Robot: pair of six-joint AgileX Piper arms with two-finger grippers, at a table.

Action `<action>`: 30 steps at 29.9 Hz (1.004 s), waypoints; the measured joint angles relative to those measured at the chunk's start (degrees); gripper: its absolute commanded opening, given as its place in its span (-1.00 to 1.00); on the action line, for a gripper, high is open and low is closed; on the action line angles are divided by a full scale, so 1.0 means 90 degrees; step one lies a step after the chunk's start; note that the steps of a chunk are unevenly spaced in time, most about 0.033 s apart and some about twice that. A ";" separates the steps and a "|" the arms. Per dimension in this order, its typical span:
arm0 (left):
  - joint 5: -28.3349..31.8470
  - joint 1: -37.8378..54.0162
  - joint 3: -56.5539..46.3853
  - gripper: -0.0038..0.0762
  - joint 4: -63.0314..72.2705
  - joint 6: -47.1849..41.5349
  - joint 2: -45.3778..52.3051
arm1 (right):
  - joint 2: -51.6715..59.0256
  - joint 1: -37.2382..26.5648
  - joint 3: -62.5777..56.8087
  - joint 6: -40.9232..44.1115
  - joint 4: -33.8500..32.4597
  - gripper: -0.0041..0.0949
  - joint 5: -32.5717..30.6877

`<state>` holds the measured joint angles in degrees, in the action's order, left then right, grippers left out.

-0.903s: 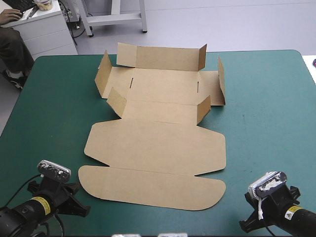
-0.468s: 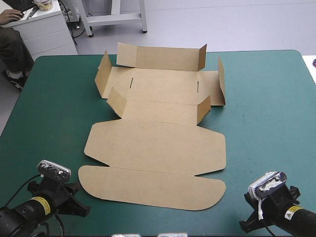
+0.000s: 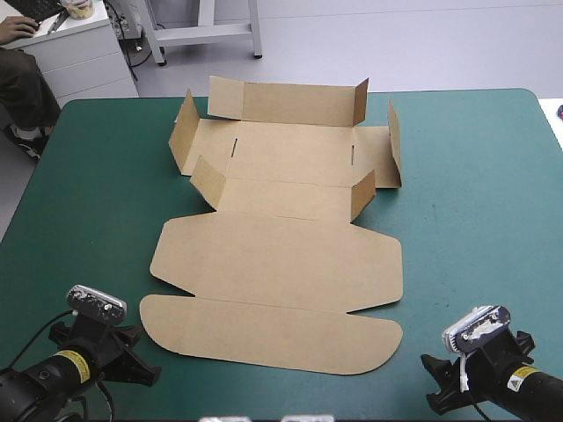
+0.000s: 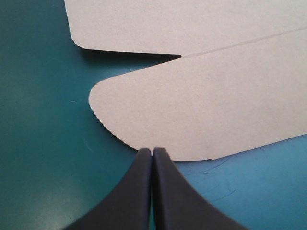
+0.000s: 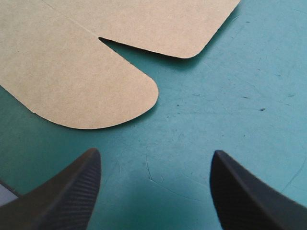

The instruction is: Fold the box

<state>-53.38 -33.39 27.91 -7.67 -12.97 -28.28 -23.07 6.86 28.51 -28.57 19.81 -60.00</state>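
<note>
The brown box [image 3: 277,259] lies as a cut sheet in the middle of the teal-green table. Its far panels stand partly raised: a back wall [image 3: 286,101], two side flaps [image 3: 183,132] and two small tabs. The lid and its rounded front flap [image 3: 268,334] lie flat toward the near edge. My left gripper [image 3: 145,371] rests low at the near left, shut, its tip [image 4: 152,151] just short of the flap's rounded corner [image 4: 206,110]. My right gripper [image 3: 433,385] sits at the near right, open [image 5: 156,158] over bare cover, the flap's other corner [image 5: 81,81] ahead of it.
Bare teal-green cover [image 3: 475,220] stretches to the right of the box and along both sides. A white cabinet [image 3: 84,53] and a metal stand [image 3: 207,31] are beyond the table's far edge.
My right gripper's fingers have spread apart from shut. The box and the left arm have not moved.
</note>
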 measured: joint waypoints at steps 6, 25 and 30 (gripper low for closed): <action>0.0000 0.0000 0.0000 -0.93 0.0000 0.0000 0.0000 | 0.0000 0.0000 0.0000 0.0336 0.0028 0.45 0.0000; 0.0000 0.0000 0.0000 -0.93 0.0000 0.0000 0.0000 | -0.1731 0.0000 0.1802 0.1831 0.0076 0.45 -0.0374; 0.0000 0.0000 0.0000 -0.93 0.0000 0.0000 0.0000 | -0.2966 0.0000 0.2534 0.1845 0.0089 0.45 -0.0279</action>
<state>-53.38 -33.39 27.91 -7.67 -12.97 -28.28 -49.77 6.86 51.32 -11.96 20.61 -62.51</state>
